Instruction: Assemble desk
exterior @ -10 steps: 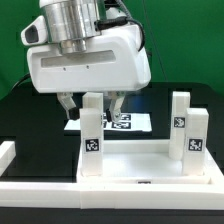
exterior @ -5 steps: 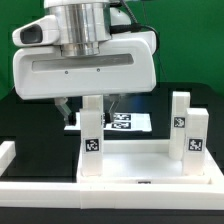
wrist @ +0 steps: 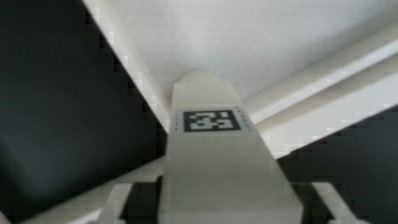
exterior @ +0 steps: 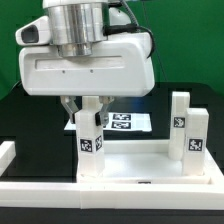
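Two short fingers (exterior: 68,106) show under the bulky wrist housing in the exterior view, one on each side of an upright white leg (exterior: 91,138). That housing leaves the fingers in view, and the pads press the leg's sides. In the wrist view the leg (wrist: 219,160) rises up the middle of the picture, its square tag (wrist: 215,120) facing the camera; blurred pale shapes flank its base at the picture's edge, too soft to make out. The fingers straddle the leg's top and pinch it.

Below, this leg stands at the exterior view's left corner of the desk top (exterior: 150,172), a white tray with a raised rim. A second tagged leg (exterior: 186,130) stands upright at the tray's opposite corner, well apart from the gripper. Behind the gripped leg, partly covered by it and the fingers, lies the marker board (exterior: 128,122) on the black table (exterior: 20,118). The tray's near rim lies just above the picture's lower edge.
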